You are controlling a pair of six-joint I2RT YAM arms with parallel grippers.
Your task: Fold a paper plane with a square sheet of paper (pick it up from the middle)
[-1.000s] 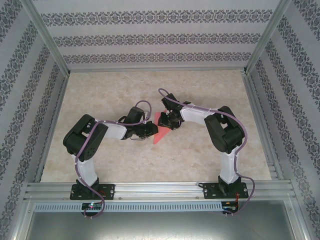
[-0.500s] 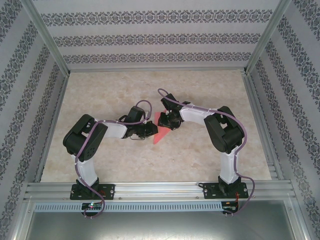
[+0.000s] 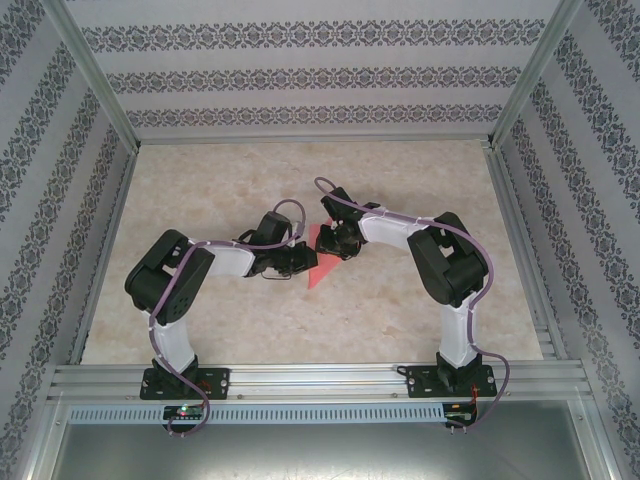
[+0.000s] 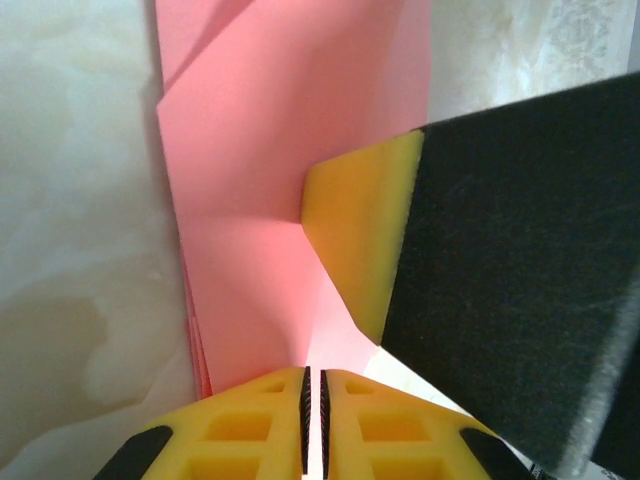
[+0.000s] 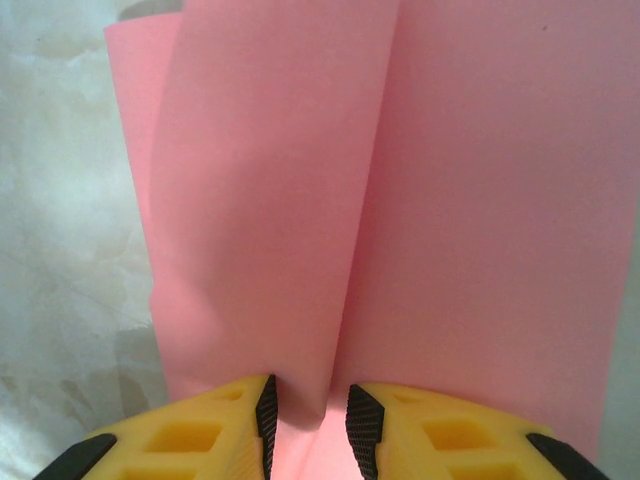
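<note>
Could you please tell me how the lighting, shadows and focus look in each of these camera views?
Top view: even soft light, no glare, sharp; the paper is a small red patch. Left wrist view: paper creases crisp, the left gripper's fingers soft at the bottom edge, a grey shadow on the table. Right wrist view: paper slightly soft, gentle shading along its folds.

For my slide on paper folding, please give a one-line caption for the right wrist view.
Right gripper open around a loose centre fold of the pink paper, marbled table behind.
</note>
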